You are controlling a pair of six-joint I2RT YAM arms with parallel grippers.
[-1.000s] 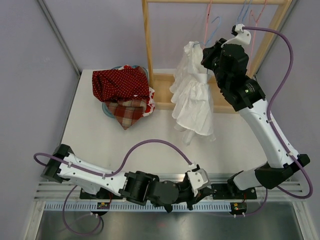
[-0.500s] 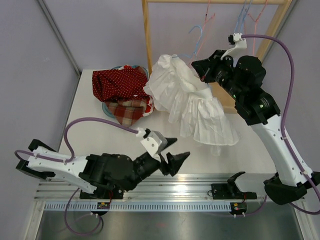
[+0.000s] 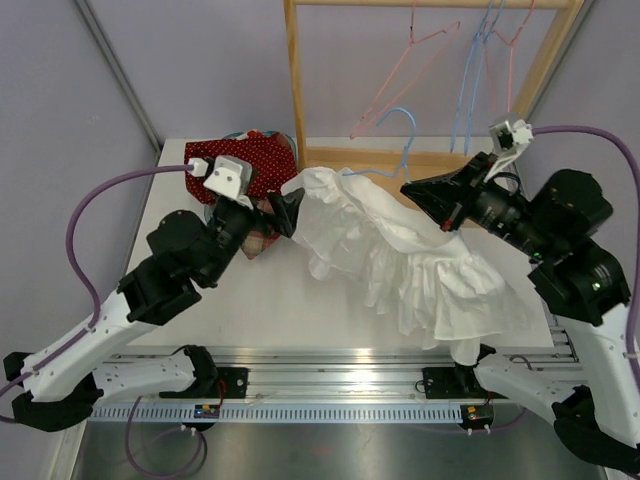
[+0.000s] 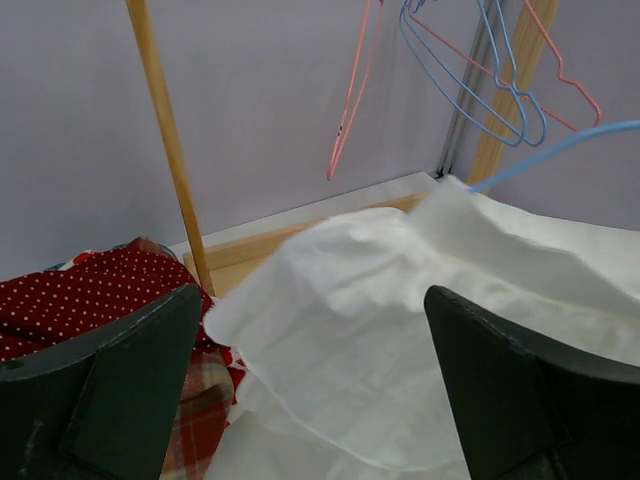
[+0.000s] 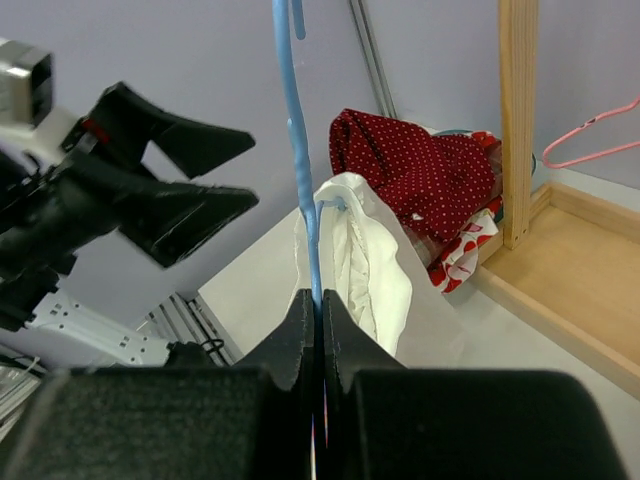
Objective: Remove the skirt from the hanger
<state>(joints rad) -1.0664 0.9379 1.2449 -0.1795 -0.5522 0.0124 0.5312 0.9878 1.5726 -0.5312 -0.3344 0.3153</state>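
I'm pinching the blue hanger [image 5: 297, 150] in the right gripper [image 5: 318, 305] in front of the wooden rack [image 3: 294, 90], white skirt [image 3: 400, 260] still on it, left gripper [image 4: 312, 295] gaping wide at its top edge, removal not yet done.

A white table [image 3: 270, 310] fills the top view, walled by pale panels at 9 and 3 o'clock. At about 10 o'clock on it sits a heap of clothes: a red polka-dot garment [image 3: 265, 160] on top and a red plaid cloth [image 3: 255, 242] below it on the 6 o'clock side. Whatever holds the heap is mostly hidden. From 12 to 2 o'clock the flat wooden base [image 3: 340, 160] of a clothes rack rests on the surface, just beside the heap. A white skirt [image 3: 400, 260] spreads from the centre toward 4 o'clock. Its hem reaches the near edge, though how much rests on the table cannot be told. An aluminium rail [image 3: 330, 365] runs along the 6 o'clock edge.
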